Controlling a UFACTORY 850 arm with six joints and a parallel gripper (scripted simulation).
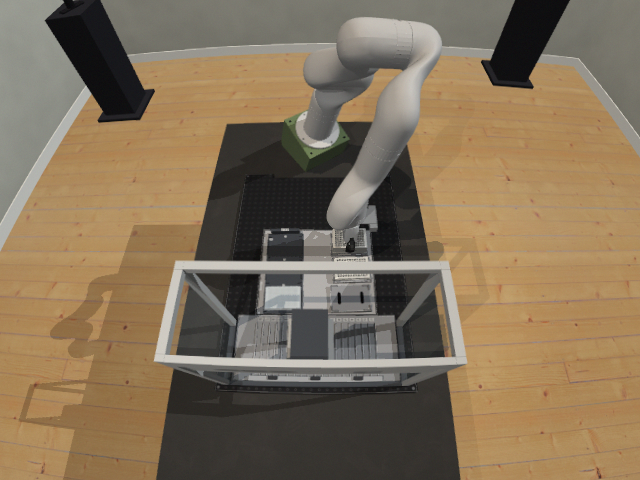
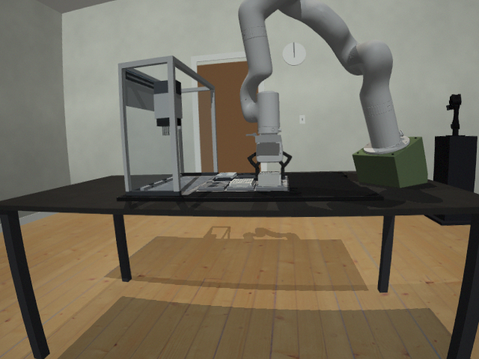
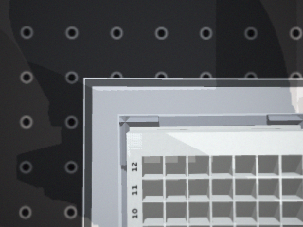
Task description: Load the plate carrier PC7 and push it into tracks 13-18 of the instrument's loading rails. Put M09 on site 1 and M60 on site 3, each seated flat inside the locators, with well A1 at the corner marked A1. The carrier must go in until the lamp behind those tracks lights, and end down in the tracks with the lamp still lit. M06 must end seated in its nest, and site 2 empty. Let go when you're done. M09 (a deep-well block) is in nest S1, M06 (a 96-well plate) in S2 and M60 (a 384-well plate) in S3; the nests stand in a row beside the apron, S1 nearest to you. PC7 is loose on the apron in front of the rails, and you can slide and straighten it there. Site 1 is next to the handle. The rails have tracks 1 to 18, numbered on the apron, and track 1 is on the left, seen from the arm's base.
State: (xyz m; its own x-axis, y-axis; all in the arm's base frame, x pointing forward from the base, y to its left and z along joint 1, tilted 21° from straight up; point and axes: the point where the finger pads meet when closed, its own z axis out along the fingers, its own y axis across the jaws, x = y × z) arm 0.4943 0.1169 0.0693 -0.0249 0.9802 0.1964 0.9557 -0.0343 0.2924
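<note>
The deep-well block M09 sits in nest S1, the nest nearest the arm's base. In the side view my gripper (image 2: 269,173) stands upright over the block (image 2: 269,179) with a finger down each side, shut on it. The wrist view shows a corner of the block (image 3: 213,180) with square wells and row numbers 10 to 12, inside the pale nest frame (image 3: 101,156); the fingers are out of that view. M06 (image 1: 352,273) lies in the middle nest and the S3 nest (image 1: 351,299) stands beyond it. The plate carrier PC7 (image 1: 282,275) lies on the apron beside the nests.
The instrument's white frame (image 1: 310,315) stands over the loading rails (image 1: 356,338), with its dark pipetting head (image 2: 167,104) hanging inside. The arm's green base (image 1: 314,139) stands behind the perforated black plate (image 3: 71,76). Black camera posts stand at the room's corners.
</note>
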